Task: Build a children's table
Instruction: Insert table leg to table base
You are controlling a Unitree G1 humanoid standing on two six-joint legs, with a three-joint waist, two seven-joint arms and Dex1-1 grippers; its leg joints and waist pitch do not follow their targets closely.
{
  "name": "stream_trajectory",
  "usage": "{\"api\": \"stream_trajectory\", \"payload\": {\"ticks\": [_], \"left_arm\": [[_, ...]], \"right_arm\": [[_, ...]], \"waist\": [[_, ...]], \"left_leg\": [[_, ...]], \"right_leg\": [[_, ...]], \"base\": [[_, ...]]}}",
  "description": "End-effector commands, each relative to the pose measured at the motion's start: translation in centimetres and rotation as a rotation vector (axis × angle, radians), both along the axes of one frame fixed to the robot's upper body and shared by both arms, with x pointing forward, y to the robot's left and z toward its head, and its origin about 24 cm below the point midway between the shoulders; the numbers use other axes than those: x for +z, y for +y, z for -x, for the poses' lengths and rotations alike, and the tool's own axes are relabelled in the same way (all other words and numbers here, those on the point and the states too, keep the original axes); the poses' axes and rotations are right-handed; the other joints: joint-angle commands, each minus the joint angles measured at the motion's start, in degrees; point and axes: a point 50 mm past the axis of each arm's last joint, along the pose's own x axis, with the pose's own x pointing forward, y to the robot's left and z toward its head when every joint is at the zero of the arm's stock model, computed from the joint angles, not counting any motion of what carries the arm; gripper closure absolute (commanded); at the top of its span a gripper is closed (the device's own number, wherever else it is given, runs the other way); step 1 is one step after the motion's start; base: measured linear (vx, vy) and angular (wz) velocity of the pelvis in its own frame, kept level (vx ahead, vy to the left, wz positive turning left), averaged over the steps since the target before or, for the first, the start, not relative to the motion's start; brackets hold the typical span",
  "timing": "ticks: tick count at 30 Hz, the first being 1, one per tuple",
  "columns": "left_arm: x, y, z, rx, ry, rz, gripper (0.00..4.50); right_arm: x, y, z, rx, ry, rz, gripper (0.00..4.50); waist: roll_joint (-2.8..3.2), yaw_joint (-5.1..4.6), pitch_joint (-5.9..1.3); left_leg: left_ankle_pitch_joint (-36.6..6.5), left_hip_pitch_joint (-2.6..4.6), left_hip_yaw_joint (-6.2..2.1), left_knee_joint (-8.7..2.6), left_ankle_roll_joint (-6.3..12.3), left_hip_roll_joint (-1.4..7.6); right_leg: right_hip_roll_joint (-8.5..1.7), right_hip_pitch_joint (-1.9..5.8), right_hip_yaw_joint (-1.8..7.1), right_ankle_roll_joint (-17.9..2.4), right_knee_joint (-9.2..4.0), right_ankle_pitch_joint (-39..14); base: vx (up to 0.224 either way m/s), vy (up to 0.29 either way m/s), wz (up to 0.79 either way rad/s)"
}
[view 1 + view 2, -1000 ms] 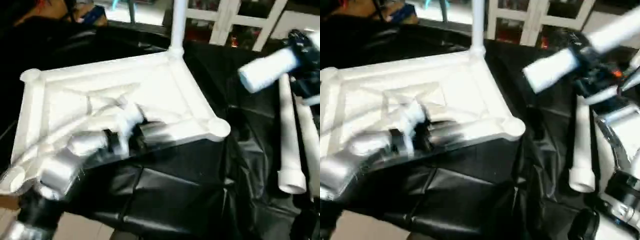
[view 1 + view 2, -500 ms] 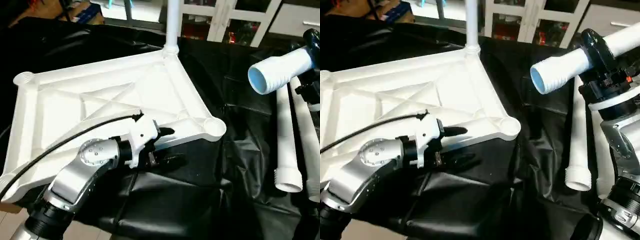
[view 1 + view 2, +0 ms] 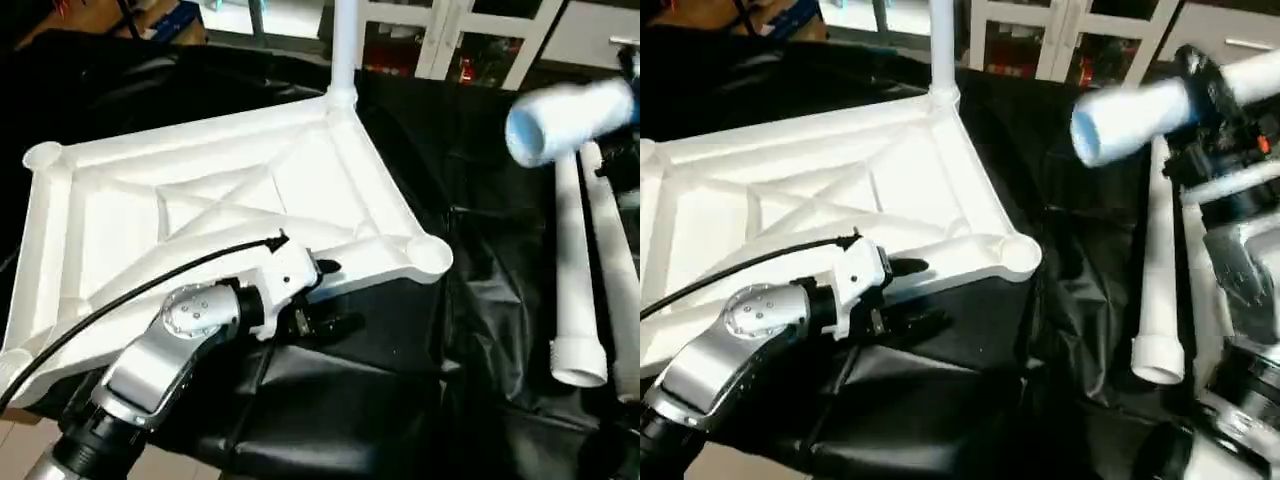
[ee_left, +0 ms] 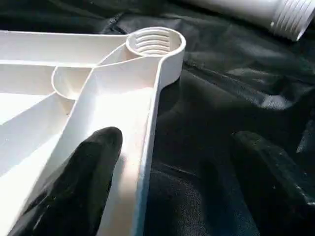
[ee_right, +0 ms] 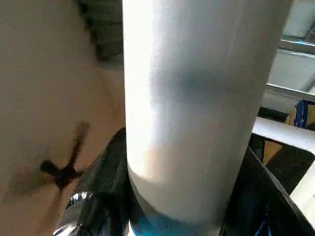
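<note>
blurred leg (image 3: 565, 120) sits clamped in right jaws; left jaws apart astride tabletop (image 3: 200, 210) rim.

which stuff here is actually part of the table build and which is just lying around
Part of the build: tabletop, upright fitted leg, leg in the right claw, two spare legs lying on the cloth.

Just lying about: black cloth, white shelving behind.
</note>
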Motion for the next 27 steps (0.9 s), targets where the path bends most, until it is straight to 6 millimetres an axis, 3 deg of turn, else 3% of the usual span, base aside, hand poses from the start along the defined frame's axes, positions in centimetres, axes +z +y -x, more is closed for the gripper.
{"api": "stream_trajectory", "payload": {"ticks": [1, 7, 10, 13, 16, 27], "left_arm": [[-0.5, 0.1, 0.2, 0.005, 0.004, -0.015, 0.6], [-0.6, 0.3, 0.2, 0.012, -0.005, -0.03, 0.6], [-0.6, 0.3, 0.2, 0.013, -0.006, -0.031, 0.6], [-0.7, 0.3, 0.2, 0.012, -0.006, -0.032, 0.6], [-0.7, 0.3, 0.2, 0.013, -0.007, -0.035, 0.6], [-0.9, 0.4, 0.1, 0.013, -0.007, -0.046, 0.6]], "right_arm": [[0.6, -0.2, 0.2, -0.011, -0.007, -0.038, 2.68], [1.1, 0.1, -0.3, -0.053, 0.062, -0.126, 2.68], [1.5, 0.5, -0.4, -0.064, 0.08, -0.154, 2.68], [1.6, 0.7, -0.3, -0.065, 0.082, -0.157, 2.68], [1.9, 1.0, -0.3, -0.066, 0.091, -0.164, 2.68], [2.3, 1.5, -0.1, -0.069, 0.103, -0.174, 2.68]], "waist": [[-0.92, 0.0, -3.91], [-0.98, -0.26, -4.11], [-0.9, -0.41, -4.49], [-0.87, -0.43, -4.17], [-0.84, -0.51, -4.07], [-0.75, -0.61, -3.97]], "left_leg": [[1.2, 2.34, -2.48, -3.9, 4.13, 4.61], [3.9, 2.07, -2.44, -3.66, 5.54, 4.48], [7.0, 1.83, -2.48, -3.27, 7.22, 4.4], [5.3, 1.81, -2.34, -3.39, 7.33, 4.37], [3.2, 1.87, -2.36, -3.64, 6.28, 4.45], [1.5, 1.85, -2.34, -3.8, 4.81, 4.34]], "right_leg": [[-3.55, 2.39, 1.96, -13.0, -2.85, 3.8], [-3.37, 2.31, 1.88, -12.2, -2.24, 9.2], [-3.13, 2.1, 1.74, -11.8, -1.62, 14.0], [-3.14, 1.96, 1.71, -11.7, -1.93, 11.9], [-3.18, 1.91, 1.73, -11.3, -2.19, 9.0], [-3.16, 1.85, 1.82, -10.5, -2.41, 7.7]], "base": [[0.0, 0.0, 0.0], [0.0, 0.0, 0.0], [0.0, 0.0, 0.0], [0.0, 0.0, 0.0], [0.0, 0.0, 0.0], [0.0, 0.0, 0.0]]}}
